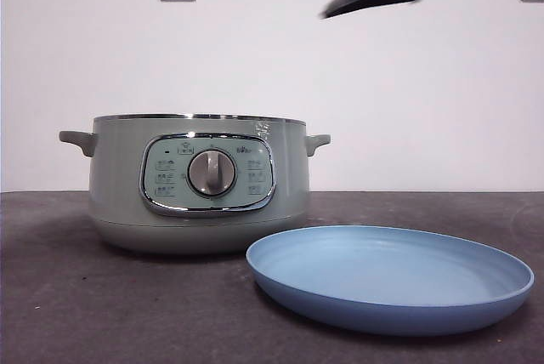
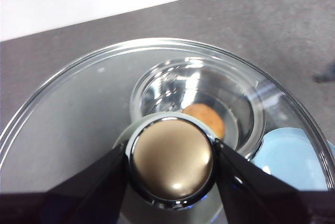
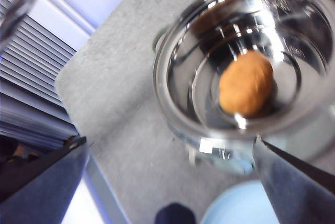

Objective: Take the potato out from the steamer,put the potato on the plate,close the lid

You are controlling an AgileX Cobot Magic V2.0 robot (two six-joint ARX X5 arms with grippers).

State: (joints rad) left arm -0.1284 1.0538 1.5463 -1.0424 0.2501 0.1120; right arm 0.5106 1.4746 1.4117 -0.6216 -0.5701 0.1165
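steamer (image 1: 197, 185): potato (image 3: 246, 83) inside | plate (image 1: 391, 277): bare | left hand (image 2: 171, 157) clamped on lid (image 2: 78, 109) knob | right hand (image 3: 172, 182) spread apart

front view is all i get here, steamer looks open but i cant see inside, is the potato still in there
Observer: Yes. The right wrist view looks down into the steamer, and the potato lies on its shiny bottom.
Operator: where did the lid go, its not on my table
Observer: The left gripper holds the lid by its knob, jaws shut on either side; through the glass you see the pot below.
Operator: is that black tip at my top edge the right arm
Observer: Probably. The right gripper is above the pot with its jaws wide open, nothing between them.
Operator: plate clear
Observer: Nothing shows on the plate in your view.
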